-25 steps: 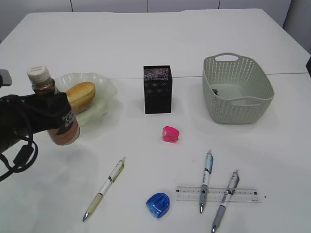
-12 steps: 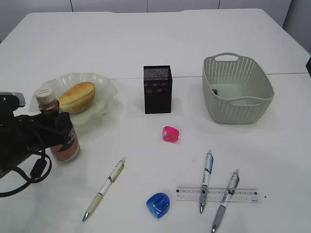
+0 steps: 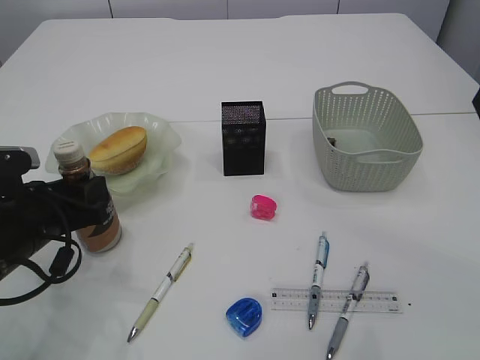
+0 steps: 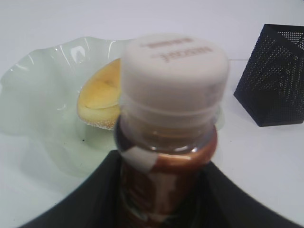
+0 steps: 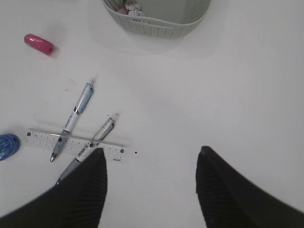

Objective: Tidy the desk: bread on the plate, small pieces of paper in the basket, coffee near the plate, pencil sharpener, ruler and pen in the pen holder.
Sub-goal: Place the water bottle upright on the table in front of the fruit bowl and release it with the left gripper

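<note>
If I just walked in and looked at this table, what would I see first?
Probably the black left gripper holding the brown-and-silver coffee bottle with a white cap, standing at the left beside the wavy pale green plate with the golden bun on it. Next, the bright pink pencil sharpener in the middle, in front of the black mesh pen holder.

pens: 3 (image 3: 160,292) (image 3: 318,279) (image 3: 348,309) | pencil sharpeners: 2, pink (image 3: 263,207) and blue (image 3: 244,316) | ruler: 1 (image 3: 375,301) | bread: 1 (image 3: 118,149) | plate: 1 (image 3: 161,135) | coffee bottle: 1 (image 3: 88,199) | pen holder: 1 (image 3: 243,138) | basket: 1 (image 3: 365,136)
</note>
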Tool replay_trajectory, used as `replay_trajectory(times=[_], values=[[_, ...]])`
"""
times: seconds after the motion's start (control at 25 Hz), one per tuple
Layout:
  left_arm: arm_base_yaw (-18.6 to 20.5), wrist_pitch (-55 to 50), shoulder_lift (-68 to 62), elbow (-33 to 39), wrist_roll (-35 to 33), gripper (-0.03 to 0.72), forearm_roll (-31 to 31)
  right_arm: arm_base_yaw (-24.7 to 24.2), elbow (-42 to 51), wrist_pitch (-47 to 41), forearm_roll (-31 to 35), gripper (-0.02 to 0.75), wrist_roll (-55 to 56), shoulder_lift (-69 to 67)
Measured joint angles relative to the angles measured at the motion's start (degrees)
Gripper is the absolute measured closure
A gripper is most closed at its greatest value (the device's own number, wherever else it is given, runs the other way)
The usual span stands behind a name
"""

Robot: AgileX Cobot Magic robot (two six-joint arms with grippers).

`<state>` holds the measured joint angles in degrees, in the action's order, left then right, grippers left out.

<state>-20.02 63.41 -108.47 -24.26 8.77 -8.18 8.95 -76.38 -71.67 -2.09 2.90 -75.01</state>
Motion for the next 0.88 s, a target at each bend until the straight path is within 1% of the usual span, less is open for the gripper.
replay_trajectory(times=[0.2,0.28,0.36,0.48,0.52,0.88], values=[[0.0,0.0,0.0,0.0,0.0,0.378,-1.7,0.0,0.0,0.0,0.0,0.269,-0.3,0.0],[0.0,0.1,0.0,0.0,0.0,0.348,-2.2,0.0,0.0,0.0,0.0,0.269,-0.3,0.0],[0.0,0.1,0.0,0.0,0.0,0.302,-2.3,0.0,0.0,0.0,0.0,0.269,-0.4,0.0],[0.0,0.7,0.0,0.0,0.0,0.246,-1.3,0.0,0.0,0.0,0.0,0.269,-0.4,0.0],[0.0,0.8,0.0,-0.1,0.0,0.237,-0.9,0.0,0.0,0.0,0.0,0.269,-0.4,0.0],[0.0,1.8,1.1,-0.4,0.0,0.223,-0.3,0.0,0.0,0.0,0.0,0.269,-0.5,0.0]])
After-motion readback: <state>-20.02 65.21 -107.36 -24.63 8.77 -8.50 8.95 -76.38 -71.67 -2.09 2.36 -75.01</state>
